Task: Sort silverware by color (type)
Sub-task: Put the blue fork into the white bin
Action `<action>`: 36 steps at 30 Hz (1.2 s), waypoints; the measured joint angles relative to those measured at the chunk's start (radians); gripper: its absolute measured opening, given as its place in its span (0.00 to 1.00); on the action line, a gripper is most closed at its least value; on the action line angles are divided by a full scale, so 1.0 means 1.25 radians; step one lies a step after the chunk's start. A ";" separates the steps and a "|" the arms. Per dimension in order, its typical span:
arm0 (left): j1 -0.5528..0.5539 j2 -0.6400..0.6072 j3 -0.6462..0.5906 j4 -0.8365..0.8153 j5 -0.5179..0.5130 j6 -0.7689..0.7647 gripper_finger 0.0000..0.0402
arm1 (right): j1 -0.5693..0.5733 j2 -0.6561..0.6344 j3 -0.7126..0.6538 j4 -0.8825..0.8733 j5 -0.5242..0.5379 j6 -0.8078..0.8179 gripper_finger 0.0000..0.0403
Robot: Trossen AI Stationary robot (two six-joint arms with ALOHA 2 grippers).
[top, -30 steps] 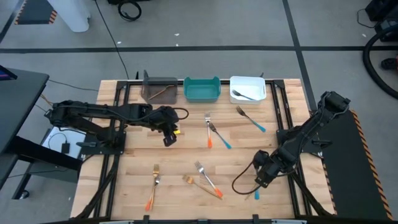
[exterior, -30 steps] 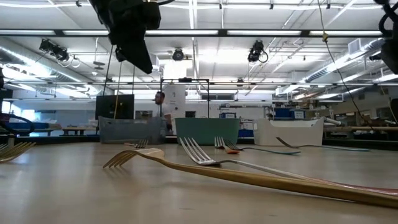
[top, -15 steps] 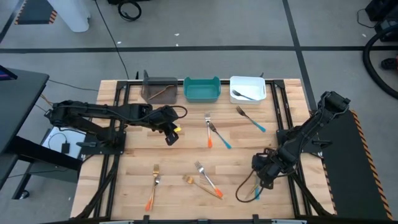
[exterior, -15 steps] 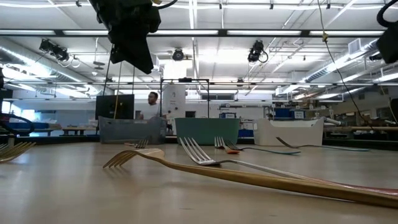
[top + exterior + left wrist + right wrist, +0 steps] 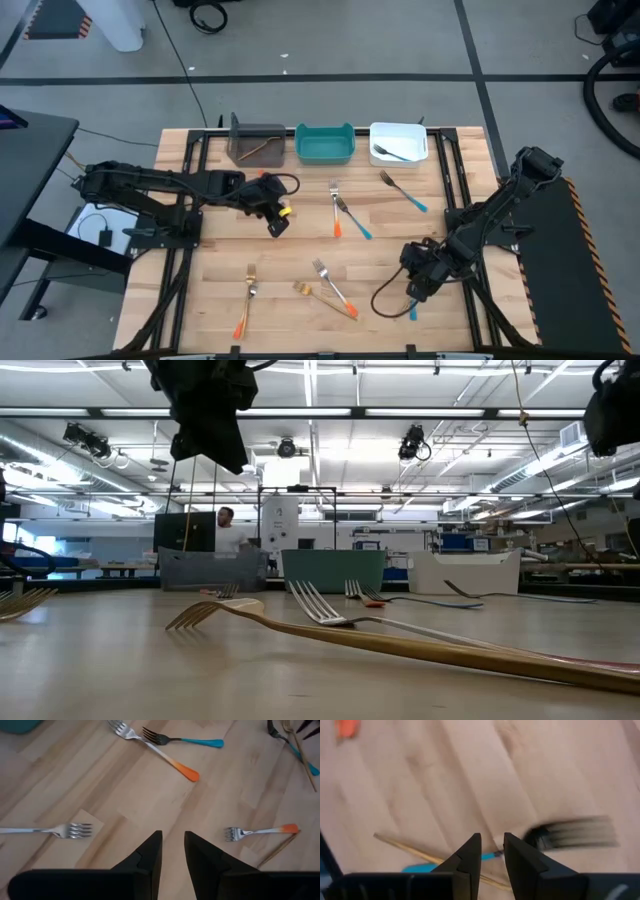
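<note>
High view: the left gripper (image 5: pixel 277 226) hangs left of centre over the surface (image 5: pixel 300 255), the right gripper (image 5: pixel 412 290) at lower right over a blue-handled fork (image 5: pixel 412 311). Forks lie scattered mid-frame.

Left wrist view: fingers (image 5: pixel 150 855) slightly spread, holding nothing.

Right wrist view: fingers (image 5: pixel 470 851) slightly spread above the blue handle.

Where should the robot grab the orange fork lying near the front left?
Probably the slim neck of the orange fork, midway between prongs and orange handle, coming straight down from above. It lies flat on the table with a gold fork right against it, but the fingers could close across its narrow width.
</note>
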 joint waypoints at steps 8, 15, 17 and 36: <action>-0.031 0.000 0.000 0.001 -0.001 -0.001 0.23 | -0.002 0.000 0.000 -0.186 0.034 0.520 0.23; -0.037 0.000 0.000 0.000 -0.002 0.000 0.23 | -0.002 -0.001 -0.003 -0.193 0.058 0.563 0.23; -0.037 0.000 0.000 0.000 -0.002 0.001 0.23 | -0.002 -0.001 -0.019 -0.193 0.059 0.590 0.23; -0.037 0.000 0.000 0.000 -0.002 0.006 0.23 | 0.000 -0.035 -0.142 -0.055 0.118 0.552 0.23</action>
